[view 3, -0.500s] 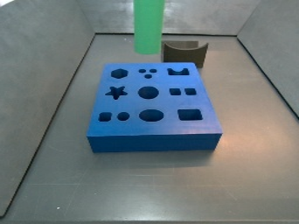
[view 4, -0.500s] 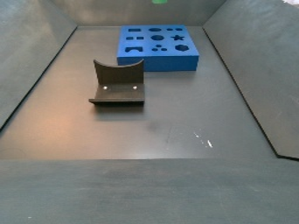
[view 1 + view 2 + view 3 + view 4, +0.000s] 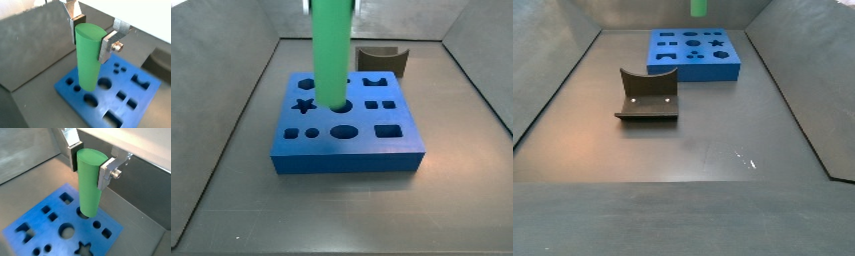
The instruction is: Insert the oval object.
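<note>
Grey floor, blue block [image 3: 348, 125], gripper [image 3: 92, 34] holding upright oval object [image 3: 333, 50].

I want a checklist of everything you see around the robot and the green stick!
Surface: dark grey floor, bare apart from the pieces below.
Job's things: green oval peg held upright, its lower end in the air above the blue block.
Clutter: dark grey-brown curved block, standing apart from the blue block.
Grippers: gripper above the blue block, silver fingers clamped on the peg's top.
Cables: nothing seen.
Surroundings: grey walls around the floor.
</note>
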Motion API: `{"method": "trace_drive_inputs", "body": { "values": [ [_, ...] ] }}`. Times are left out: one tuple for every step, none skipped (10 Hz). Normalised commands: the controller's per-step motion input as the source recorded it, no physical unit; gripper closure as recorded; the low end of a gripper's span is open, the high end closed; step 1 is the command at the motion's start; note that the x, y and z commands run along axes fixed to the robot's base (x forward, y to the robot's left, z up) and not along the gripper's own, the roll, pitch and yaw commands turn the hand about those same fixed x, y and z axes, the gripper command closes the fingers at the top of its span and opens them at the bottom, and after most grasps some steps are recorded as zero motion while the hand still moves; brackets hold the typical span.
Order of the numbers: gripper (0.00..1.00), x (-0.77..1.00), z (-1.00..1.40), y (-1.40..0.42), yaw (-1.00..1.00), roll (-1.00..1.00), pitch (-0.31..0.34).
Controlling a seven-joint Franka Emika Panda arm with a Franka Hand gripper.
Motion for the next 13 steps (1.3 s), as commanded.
{"method": "trace_drive_inputs", "body": {
  "values": [
    [1.00, 0.07, -0.37, 0.00, -0.66, 0.00, 0.000],
    [1.00, 0.21, -0.47, 0.03, -0.82, -0.11, 0.026],
    [1.00, 0.43, -0.35, 0.08, -0.45, -0.19, 0.004],
    [1.00, 0.14, -0.22, 0.01, -0.01, -0.08, 0.000],
    [1.00, 0.09, -0.26, 0.00, 0.00, -0.05, 0.000],
    [1.00, 0.13, -0.34, 0.00, 0.00, 0.00, 0.000],
    [1.00, 0.13, -0.36, 0.00, 0.02, 0.00, 0.000],
    [1.00, 0.06, -0.34, 0.04, 0.01, 0.00, 0.000],
    [1.00, 0.01, -0.34, 0.03, 0.02, 0.00, 0.000],
    [1.00, 0.00, -0.33, 0.03, 0.02, 0.00, 0.000],
    [1.00, 0.00, -0.42, 0.00, 0.02, 0.00, -0.014],
    [1.00, 0.01, -0.42, 0.00, 0.00, 0.00, 0.000],
    [1.00, 0.00, -0.36, 0.00, 0.00, -0.01, -0.011]
  ]
}}
